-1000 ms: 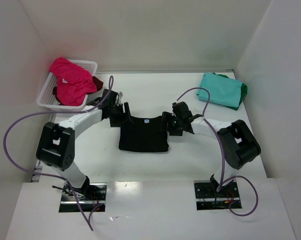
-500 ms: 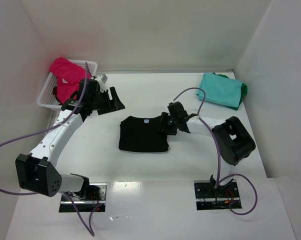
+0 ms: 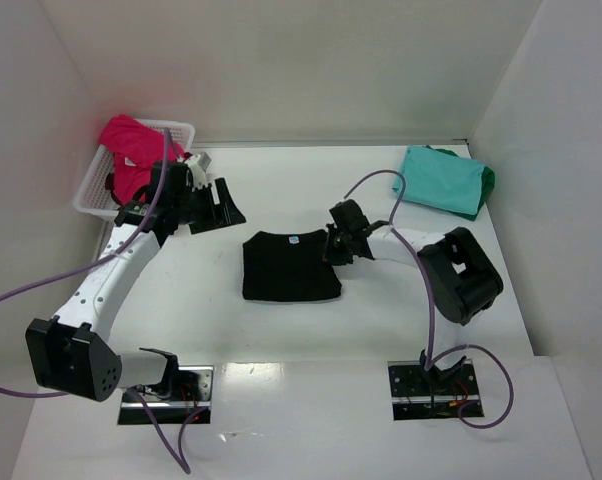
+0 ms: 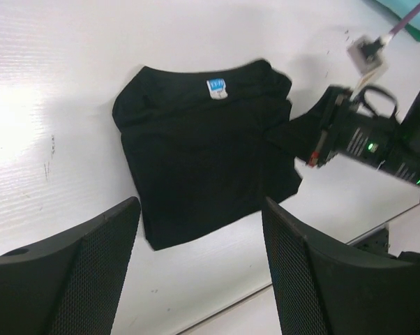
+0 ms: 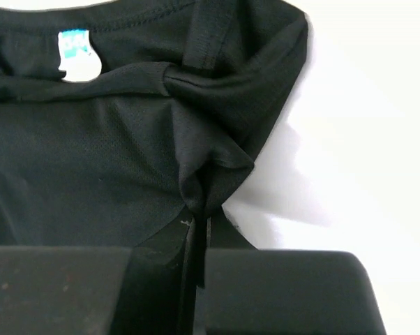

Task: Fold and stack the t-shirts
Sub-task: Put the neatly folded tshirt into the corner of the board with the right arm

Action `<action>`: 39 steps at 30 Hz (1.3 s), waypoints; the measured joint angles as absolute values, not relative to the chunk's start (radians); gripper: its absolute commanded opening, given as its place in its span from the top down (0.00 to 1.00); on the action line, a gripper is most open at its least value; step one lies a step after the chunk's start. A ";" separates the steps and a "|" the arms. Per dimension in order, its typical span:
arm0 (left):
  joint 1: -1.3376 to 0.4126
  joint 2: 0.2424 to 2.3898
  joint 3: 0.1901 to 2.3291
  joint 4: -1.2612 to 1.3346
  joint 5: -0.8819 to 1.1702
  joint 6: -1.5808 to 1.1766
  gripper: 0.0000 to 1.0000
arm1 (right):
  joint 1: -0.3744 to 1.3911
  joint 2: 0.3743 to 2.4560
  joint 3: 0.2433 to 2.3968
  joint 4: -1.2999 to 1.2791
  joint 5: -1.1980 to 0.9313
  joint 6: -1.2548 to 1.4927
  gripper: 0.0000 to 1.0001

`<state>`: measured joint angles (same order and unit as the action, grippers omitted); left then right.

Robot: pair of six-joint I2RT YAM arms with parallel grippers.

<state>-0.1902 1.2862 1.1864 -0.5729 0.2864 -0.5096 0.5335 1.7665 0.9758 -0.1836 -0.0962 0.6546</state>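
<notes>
A folded black t-shirt (image 3: 289, 265) with a light-blue neck label (image 4: 216, 88) lies mid-table. My right gripper (image 3: 333, 247) is shut on its right edge, and a bunched fold of the black t-shirt (image 5: 196, 139) is pinched between the jaws. My left gripper (image 3: 213, 206) hangs open and empty above the table, left of the shirt and next to the basket. In the left wrist view its fingers (image 4: 91, 272) frame the black t-shirt (image 4: 203, 146) from a distance. Folded teal and green t-shirts (image 3: 443, 179) are stacked at the back right. A magenta-pink t-shirt (image 3: 131, 155) fills the basket.
The white lattice basket (image 3: 90, 190) stands at the back left against the wall, with a dark red cloth peeking out beside the pink one. White walls enclose the table on the left, back and right. Purple cables loop from both arms.
My right gripper has shut on the black shirt's right edge. My left arm let go of the shirt's left side and swung up and back toward the basket, staying open.
</notes>
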 measured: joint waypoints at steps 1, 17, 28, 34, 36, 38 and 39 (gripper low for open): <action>-0.190 1.285 1.185 -0.575 0.291 -0.503 0.22 | 0.523 1.773 1.004 -0.207 -0.085 0.637 1.00; -0.159 1.279 1.161 -0.594 0.361 -0.446 0.22 | 0.128 2.092 1.835 -0.460 -0.010 0.335 1.00; -0.141 1.340 1.155 -0.599 0.373 -0.439 0.22 | 0.013 2.315 2.264 -0.672 0.040 0.259 1.00; -0.141 1.396 1.156 -0.598 0.386 -0.431 0.22 | -0.107 2.313 2.267 -0.699 0.059 0.256 1.00; -0.141 1.409 1.156 -0.598 0.391 -0.423 0.22 | -0.143 2.310 2.267 -0.706 0.062 0.255 1.00; -0.141 1.415 1.156 -0.598 0.392 -0.421 0.22 | -0.175 2.302 2.267 -0.714 0.066 0.255 1.00; -0.141 1.419 1.156 -0.598 0.394 -0.421 0.22 | -0.189 2.296 2.267 -0.719 0.067 0.254 1.00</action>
